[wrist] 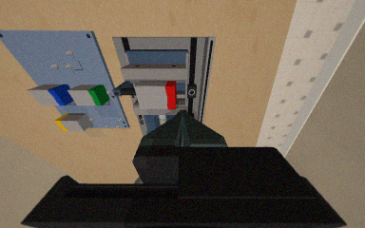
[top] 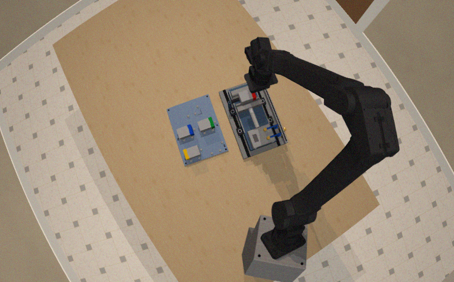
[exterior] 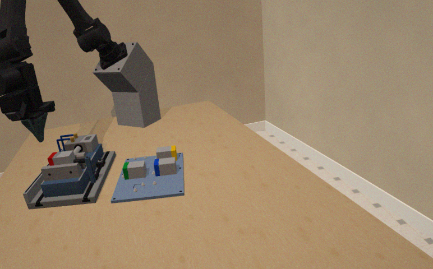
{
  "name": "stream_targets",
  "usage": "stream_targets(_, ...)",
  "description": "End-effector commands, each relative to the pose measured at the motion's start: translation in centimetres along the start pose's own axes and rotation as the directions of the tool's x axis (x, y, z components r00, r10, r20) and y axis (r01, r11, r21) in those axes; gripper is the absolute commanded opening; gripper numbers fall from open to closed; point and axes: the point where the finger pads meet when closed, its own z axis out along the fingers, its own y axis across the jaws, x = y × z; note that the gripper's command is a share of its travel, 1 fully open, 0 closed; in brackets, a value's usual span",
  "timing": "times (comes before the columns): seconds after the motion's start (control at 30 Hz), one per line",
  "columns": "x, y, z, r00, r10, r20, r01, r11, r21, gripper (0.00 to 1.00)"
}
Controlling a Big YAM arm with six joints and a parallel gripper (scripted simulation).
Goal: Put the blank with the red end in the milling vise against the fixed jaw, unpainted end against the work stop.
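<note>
The red-ended blank [top: 245,96] [exterior: 63,157] [wrist: 152,95] lies in the milling vise [exterior: 61,202] [wrist: 158,44] between the jaws. Its long side is beside the fixed jaw [exterior: 60,172] [wrist: 153,73], with no clear gap visible; contact cannot be confirmed. Its unpainted end is at the work stop [exterior: 79,159] [wrist: 127,90], its red end points away. The bars are mostly hidden under it. My gripper [exterior: 41,140] [wrist: 182,114] is shut and empty above the vise, clear of the blank. In the top view its fingertips are hidden.
The blue plate [top: 177,113] [exterior: 145,195] [wrist: 28,47] beside the vise holds the green-ended blank [top: 205,124] [exterior: 136,169], blue-ended blank [top: 184,132] [exterior: 167,166] and yellow-ended blank [top: 192,151] [exterior: 165,152], none stacked. Blue hoses [top: 272,127] [exterior: 65,136] stand up at the end block behind the movable jaw.
</note>
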Motion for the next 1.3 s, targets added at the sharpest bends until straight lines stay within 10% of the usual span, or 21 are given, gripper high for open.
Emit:
stream_targets(0.0, 0.0, -0.5, 1.2, 1.000, 0.002, -0.002, -0.002, 1.000, 0.005, 0.00)
stream_targets(1.27, -1.3, -0.9, 3.6, 1.000, 0.010, 0.029, -0.011, 1.000, 0.011, 0.00)
